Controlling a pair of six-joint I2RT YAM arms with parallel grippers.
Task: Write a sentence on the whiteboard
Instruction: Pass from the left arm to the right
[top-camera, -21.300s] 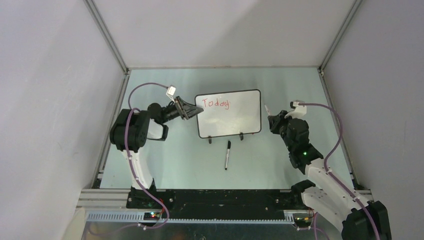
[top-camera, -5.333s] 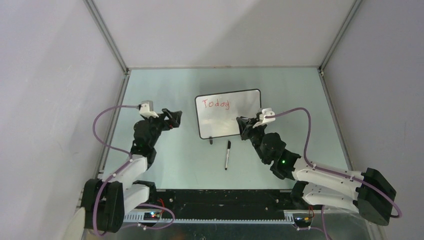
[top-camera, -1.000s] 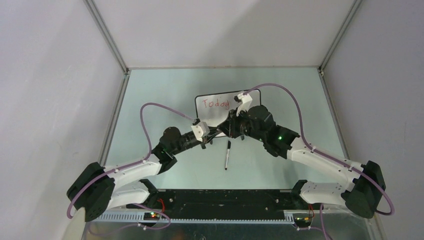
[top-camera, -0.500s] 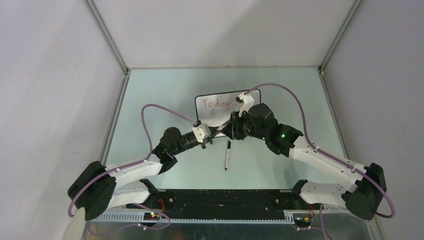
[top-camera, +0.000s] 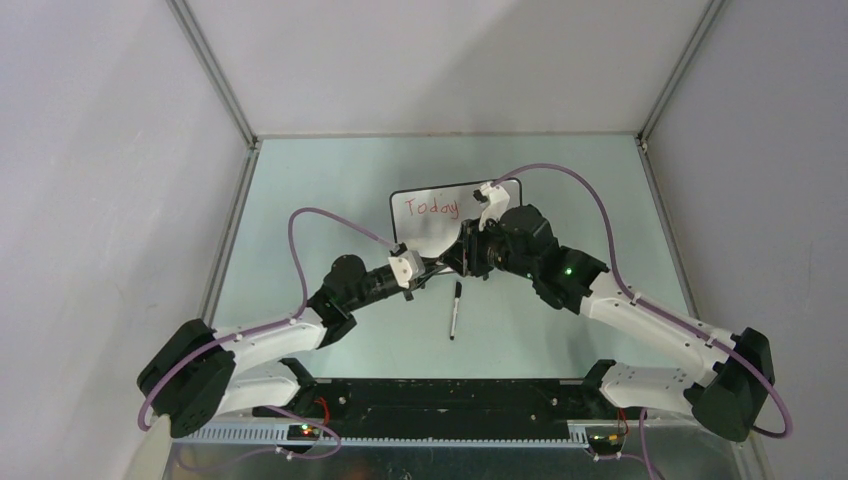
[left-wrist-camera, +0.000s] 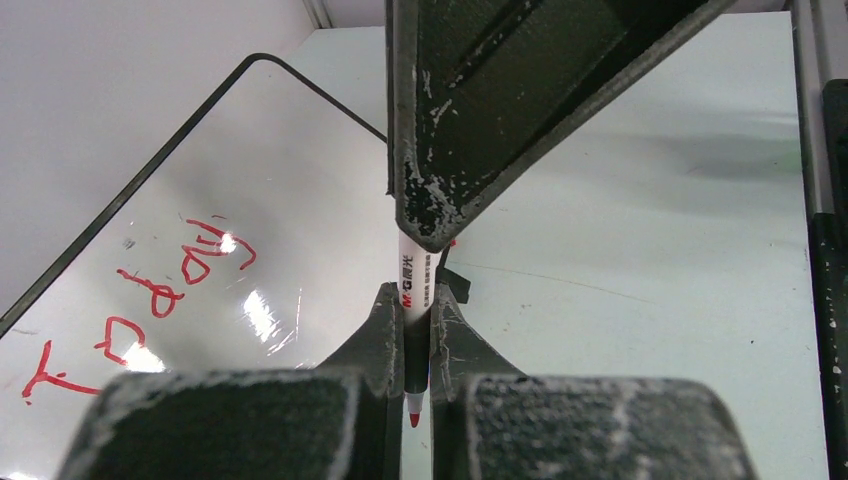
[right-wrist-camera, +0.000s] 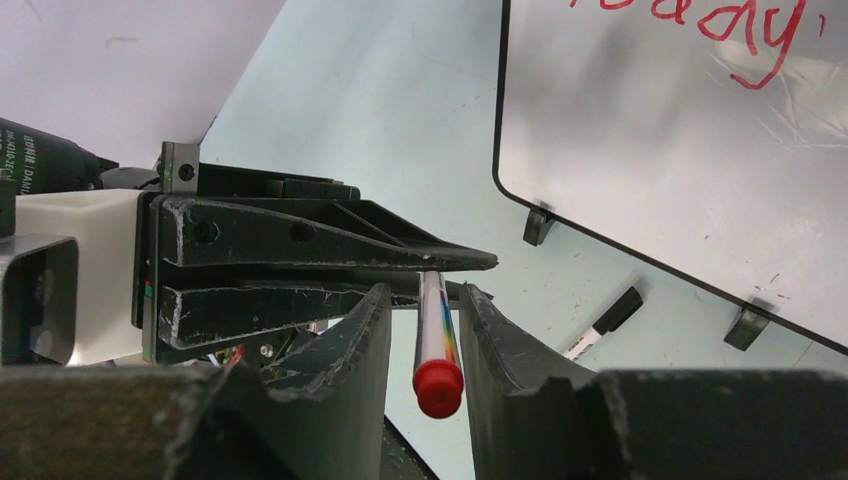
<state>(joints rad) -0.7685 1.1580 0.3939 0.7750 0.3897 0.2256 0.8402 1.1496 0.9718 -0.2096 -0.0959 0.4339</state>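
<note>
- From above: finds the whiteboard (top-camera: 425, 228) standing upright at mid-tabletop (top-camera: 320, 190), its black frame edge plain along the far and left sides, its near right part hidden behind the arms.
- Reads only "Today" of the sentence (top-camera: 432, 207), in red at the board's upper left.
- Meets both arms at the board's near edge: left gripper (top-camera: 436, 264) reaching in from the left, right gripper (top-camera: 462, 256) from the right, tips close together.
- Leaves open tabletop to the left, to the right and beyond the board; shows a black marker (top-camera: 454, 310) lying just in front of the board, apart from both grippers.
- From the left wrist: left gripper clenched on a red marker (left-wrist-camera: 408, 275), white barrel pinched between both fingers, red tip toward the camera.
- Same view: a finger of the right gripper crossing above the barrel, the board's rounded corner at left, bare tabletop at right.
- From the right wrist: right gripper released, fingers on either side of the marker's red end with a thin gap on each side.
- Same view: left gripper's fingers coming in from the left over the barrel, the board's lower corner and black feet (right-wrist-camera: 540, 225) beyond, black marker between them on the tabletop.
</note>
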